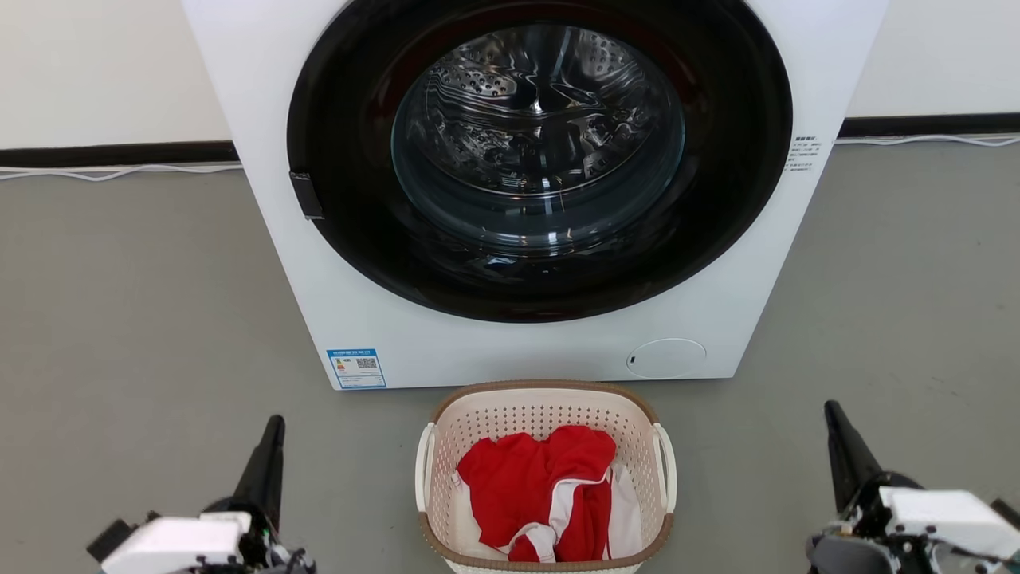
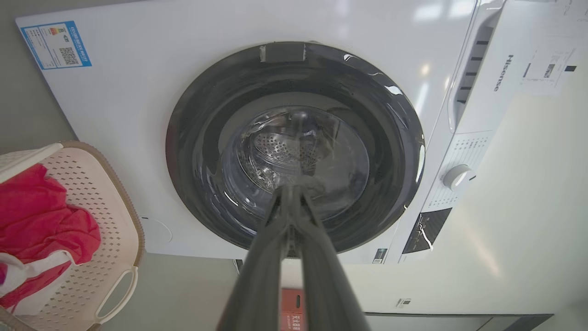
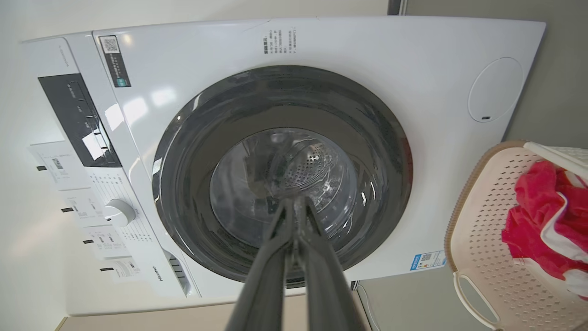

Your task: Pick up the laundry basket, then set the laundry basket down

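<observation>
While sitting untouched on the floor (image 1: 143, 319), lying inward of the left hand (image 1: 275, 422) and inward of the right hand (image 1: 833, 413), well apart from both: the laundry basket (image 1: 542, 389), carrying a red garment (image 1: 534, 478) and resting near the washer (image 1: 446, 351) beyond both sets of fingertips. Judging the pick-up as not yet begun. Needing, for a clean lift, to be parting the fingers first, then swinging each hand inward and down toward its nearer loop: left handle (image 1: 422, 470) for the left hand, right handle (image 1: 668, 470) for the right. Aiming at closing on both loops at matching height and rising evenly, keeping the rim level and avoiding spilling the garment. Steering clear of the washer front while lifting, being so near ahead. Showing both hands clenched fully right now, long dark fingers pressed together along their length, grasping nothing, touching nothing, pointing toward the washer.
</observation>
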